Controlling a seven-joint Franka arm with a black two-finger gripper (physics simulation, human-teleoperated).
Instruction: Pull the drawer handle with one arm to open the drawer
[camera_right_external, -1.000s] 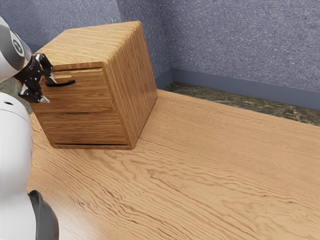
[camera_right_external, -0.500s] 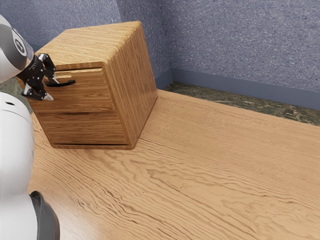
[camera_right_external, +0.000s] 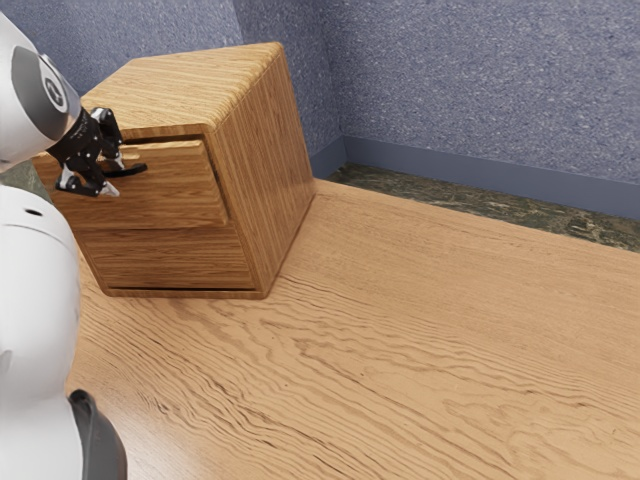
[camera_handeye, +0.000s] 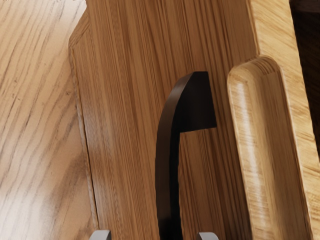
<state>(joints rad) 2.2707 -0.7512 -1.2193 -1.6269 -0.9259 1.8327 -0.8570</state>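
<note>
Exterior and wrist views. The cabinet (camera_right_external: 250, 150) stands on the table (camera_right_external: 400, 330) near its far edge, toward the exterior view's left. You see two drawers in it. The upper drawer (camera_right_external: 175, 195) sits a little proud of the cabinet face, while the lower drawer (camera_right_external: 165, 255) lies flush. You cannot see inside either one; the wrist view gives only a dark gap behind the upper drawer's front.

The black handle (camera_right_external: 130, 169) is on the upper drawer's front, with its long axis level along that front. The gripper (camera_right_external: 105, 172) covers the handle's end nearer the arm (camera_right_external: 30, 300), which the exterior view's left edge cuts off. In the wrist view the handle (camera_handeye: 167, 175) runs between the spread fingertips (camera_handeye: 101, 234), and neither is seen touching it.
</note>
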